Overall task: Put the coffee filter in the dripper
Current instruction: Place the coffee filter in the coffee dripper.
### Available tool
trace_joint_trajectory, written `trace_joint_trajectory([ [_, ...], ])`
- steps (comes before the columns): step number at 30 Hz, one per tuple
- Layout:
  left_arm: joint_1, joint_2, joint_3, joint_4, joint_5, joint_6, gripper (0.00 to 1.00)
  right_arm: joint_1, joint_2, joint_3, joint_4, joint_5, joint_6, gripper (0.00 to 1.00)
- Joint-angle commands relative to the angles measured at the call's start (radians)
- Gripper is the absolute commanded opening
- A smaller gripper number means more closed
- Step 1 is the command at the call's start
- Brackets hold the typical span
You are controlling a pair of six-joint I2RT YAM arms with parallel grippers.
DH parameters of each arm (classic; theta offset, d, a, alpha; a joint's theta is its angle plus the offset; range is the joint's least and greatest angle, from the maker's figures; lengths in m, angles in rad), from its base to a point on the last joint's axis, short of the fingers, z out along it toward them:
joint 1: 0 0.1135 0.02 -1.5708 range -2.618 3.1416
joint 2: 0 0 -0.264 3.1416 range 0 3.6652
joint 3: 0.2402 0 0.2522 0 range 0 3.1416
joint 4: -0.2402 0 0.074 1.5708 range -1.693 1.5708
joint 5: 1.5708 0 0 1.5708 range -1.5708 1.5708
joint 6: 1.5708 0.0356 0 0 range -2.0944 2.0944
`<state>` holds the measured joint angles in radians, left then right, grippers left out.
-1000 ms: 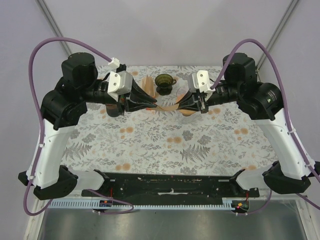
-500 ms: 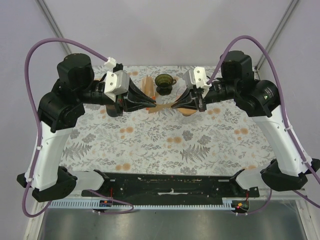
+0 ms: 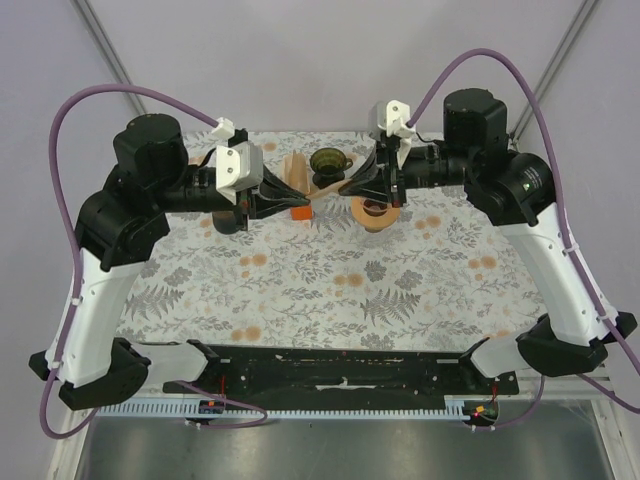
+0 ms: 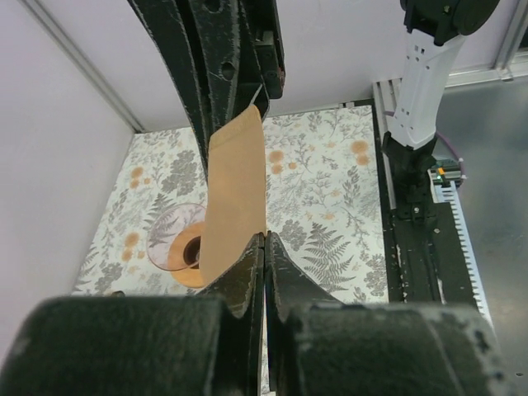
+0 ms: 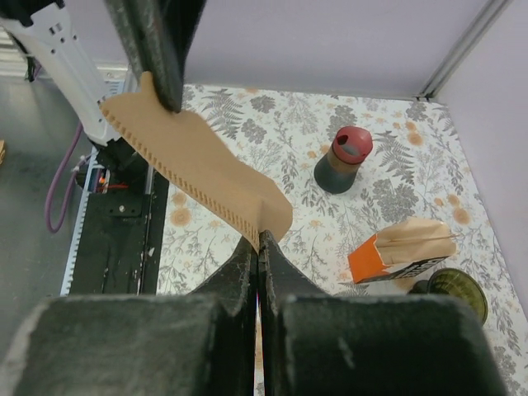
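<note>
The brown paper coffee filter [image 3: 327, 195] hangs in the air, stretched between my two grippers. My left gripper [image 3: 307, 206] is shut on its left corner and my right gripper [image 3: 346, 186] on its right edge. In the left wrist view the filter [image 4: 235, 194] rises from my left gripper [image 4: 265, 239] toward the right fingers [image 4: 223, 66]. In the right wrist view the filter [image 5: 194, 161], with its crimped seam, runs from my right gripper [image 5: 258, 239] up to the left fingers [image 5: 157, 41]. The dripper [image 3: 377, 213], a glass cone on an orange base, stands on the table below and right of the filter; its rim shows beside the filter [image 4: 169, 239].
An orange filter box [image 3: 297, 178] [image 5: 396, 247] lies behind the left gripper, next to a dark green cup [image 3: 328, 165] [image 5: 459, 290]. A dark jar with a red cap [image 5: 340, 161] stands on the floral cloth [image 3: 330, 290]. The black base rail [image 3: 340, 380] runs along the near edge.
The right gripper moved back a little with its end of the filter, uncovering the dripper. The left jaws closed fully on the filter's other end.
</note>
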<state>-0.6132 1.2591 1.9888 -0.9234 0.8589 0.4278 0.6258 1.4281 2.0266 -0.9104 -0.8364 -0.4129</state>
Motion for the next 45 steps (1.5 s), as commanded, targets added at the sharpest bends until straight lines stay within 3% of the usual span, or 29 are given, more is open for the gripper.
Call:
trace_joint_trajectory([
  [1, -0.011, -0.033, -0.004, 0.044, -0.073, 0.066, 0.02, -0.003, 0.026, 0.07, 0.119, 0.081, 0.213, 0.0],
  [5, -0.014, -0.036, -0.013, 0.046, -0.115, 0.095, 0.02, -0.003, 0.026, 0.052, 0.182, 0.094, 0.318, 0.0],
  [10, -0.016, -0.036, -0.015, 0.049, -0.107, 0.094, 0.02, -0.003, -0.001, -0.005, 0.223, 0.117, 0.321, 0.0],
  [12, -0.016, -0.035, -0.016, 0.089, -0.148, 0.018, 0.02, -0.003, -0.017, -0.034, 0.237, 0.144, 0.292, 0.0],
  [15, -0.016, -0.046, -0.039, 0.228, -0.364, -0.166, 0.02, 0.008, -0.087, -0.15, 0.344, 0.302, 0.231, 0.0],
  [18, -0.016, -0.063, -0.08, 0.354, -0.546, -0.309, 0.28, 0.075, -0.205, -0.343, 0.573, 0.665, 0.078, 0.0],
  [21, -0.013, -0.06, -0.102, 0.411, -0.54, -0.461, 0.41, 0.184, -0.284, -0.553, 0.93, 0.96, -0.168, 0.0],
  [25, -0.007, -0.05, -0.113, 0.498, -0.502, -0.66, 0.56, 0.264, -0.27, -0.631, 1.209, 1.163, -0.377, 0.0],
  [29, 0.004, -0.027, -0.091, 0.532, -0.495, -0.761, 0.83, 0.348, -0.224, -0.704, 1.485, 1.253, -0.68, 0.0],
  [35, 0.015, 0.002, -0.059, 0.572, -0.528, -0.853, 0.87, 0.419, -0.129, -0.73, 1.739, 1.344, -1.0, 0.0],
  [39, 0.018, 0.023, -0.054, 0.607, -0.488, -0.871, 0.88, 0.439, -0.115, -0.749, 1.812, 1.333, -1.04, 0.0],
  [43, 0.021, 0.04, -0.064, 0.571, -0.557, -0.886, 0.89, 0.471, -0.104, -0.75, 1.863, 1.332, -1.103, 0.0],
  [45, 0.023, 0.039, -0.084, 0.583, -0.541, -0.887, 0.84, 0.479, -0.106, -0.75, 1.852, 1.329, -1.106, 0.0],
])
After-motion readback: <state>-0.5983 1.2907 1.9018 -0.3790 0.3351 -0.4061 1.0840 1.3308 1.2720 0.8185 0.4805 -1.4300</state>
